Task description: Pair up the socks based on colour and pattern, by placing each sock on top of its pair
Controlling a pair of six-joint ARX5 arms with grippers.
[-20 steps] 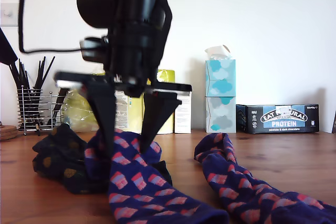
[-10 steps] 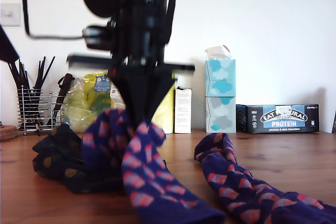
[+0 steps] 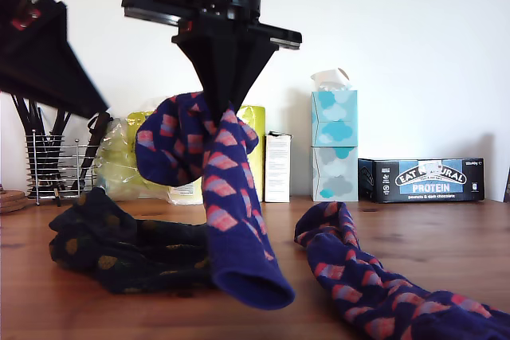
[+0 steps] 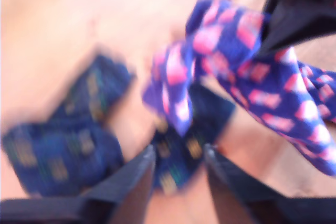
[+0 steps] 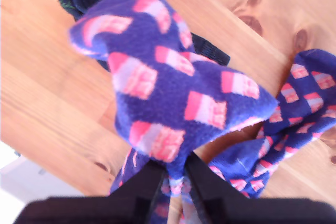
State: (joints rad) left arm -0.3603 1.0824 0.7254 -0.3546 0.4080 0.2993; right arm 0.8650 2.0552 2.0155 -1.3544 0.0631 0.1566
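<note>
My second gripper is shut on a blue-purple sock with pink-and-lilac blocks. The sock hangs above the table with its open cuff just over the wood. A matching sock lies flat toward the exterior view's right. Dark navy socks with yellowish motifs lie crumpled at the exterior view's left, under the hanging sock. My first gripper is open with nothing between its fingers, above the navy socks; that view is blurred. A blurred black arm shows at the exterior view's upper left.
On the wooden table, along the back wall, stand a wire basket of black utensils, a yellow-green bag, a white carton, two stacked tissue boxes and a dark protein-bar box.
My second gripper has shut on the blue-purple sock and raised it off the table. A blurred black arm has come into the exterior view's upper left.
</note>
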